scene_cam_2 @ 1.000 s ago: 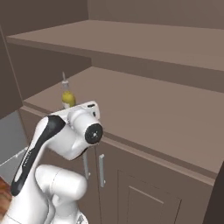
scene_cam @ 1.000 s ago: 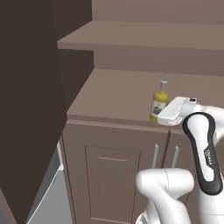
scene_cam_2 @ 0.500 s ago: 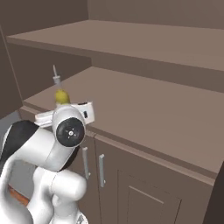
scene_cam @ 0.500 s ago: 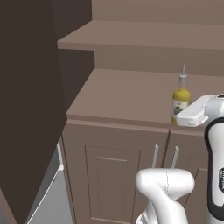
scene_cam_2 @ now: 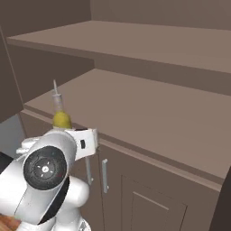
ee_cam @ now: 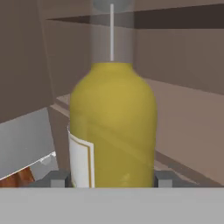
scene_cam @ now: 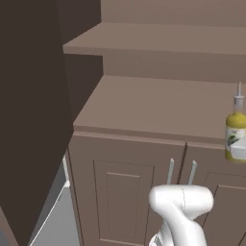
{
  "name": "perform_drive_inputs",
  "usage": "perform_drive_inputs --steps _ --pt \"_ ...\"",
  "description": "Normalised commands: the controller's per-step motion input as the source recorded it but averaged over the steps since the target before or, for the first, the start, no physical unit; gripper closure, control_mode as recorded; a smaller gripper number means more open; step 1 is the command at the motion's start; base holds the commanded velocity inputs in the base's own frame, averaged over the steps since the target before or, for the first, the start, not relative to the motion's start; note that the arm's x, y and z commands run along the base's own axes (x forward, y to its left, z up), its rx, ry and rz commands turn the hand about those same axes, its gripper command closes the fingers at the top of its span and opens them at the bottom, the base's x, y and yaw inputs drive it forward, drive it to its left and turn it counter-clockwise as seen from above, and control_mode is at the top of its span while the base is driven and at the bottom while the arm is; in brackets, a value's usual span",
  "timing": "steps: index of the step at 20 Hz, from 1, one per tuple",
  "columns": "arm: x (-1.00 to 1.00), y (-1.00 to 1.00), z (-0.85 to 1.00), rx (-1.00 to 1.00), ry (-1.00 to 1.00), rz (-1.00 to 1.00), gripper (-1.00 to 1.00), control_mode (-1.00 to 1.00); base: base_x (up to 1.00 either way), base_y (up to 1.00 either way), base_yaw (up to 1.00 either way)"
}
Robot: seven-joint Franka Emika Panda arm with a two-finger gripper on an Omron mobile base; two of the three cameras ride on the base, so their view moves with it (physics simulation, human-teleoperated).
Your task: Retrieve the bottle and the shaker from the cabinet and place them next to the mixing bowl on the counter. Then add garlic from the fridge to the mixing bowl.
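Observation:
A small yellow bottle with a thin grey spout and a white label stands upright between my gripper's fingers, which are shut on its lower body. In the left base view the bottle hangs at the right edge, in front of the cabinet's lower shelf, with the gripper at its lower right side. From the right base view the bottle pokes up behind the white hand, left of the shelf.
A second brown shelf runs above the lower one. Panelled doors with slim silver handles sit under the lower shelf. A dark open door panel stands at the left. A grey surface lies low on the left.
The gripper has carried the bottle off the lower shelf, rightward in the left base view and leftward in the right base view, and slightly lower. The grip has stayed the same.

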Motion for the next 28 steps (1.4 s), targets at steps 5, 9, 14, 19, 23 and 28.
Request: perform_drive_inputs --steps 5,9,14,19,23,28 --pt "-0.50 -0.07 -0.72 0.10 -0.26 -0.07 1.00 -1.00 0.00 0.00 0.00" --pt "-0.07 0.00 -0.42 0.22 -0.45 0.00 1.00 -1.00 0.00 0.00 0.00" --pt "0.00 0.00 -0.54 0.24 -0.37 0.00 1.00 -1.00 0.00 0.00 0.00" --pt "0.00 0.15 -0.35 0.07 -0.26 0.00 1.00 -1.00 0.00 0.00 0.00" --pt "0.00 0.45 -0.14 -0.14 -0.12 0.00 1.00 -1.00 0.00 0.00 0.00" --pt "0.01 0.43 -0.09 -0.19 0.00 0.00 1.00 -1.00 0.00 0.00 0.00"
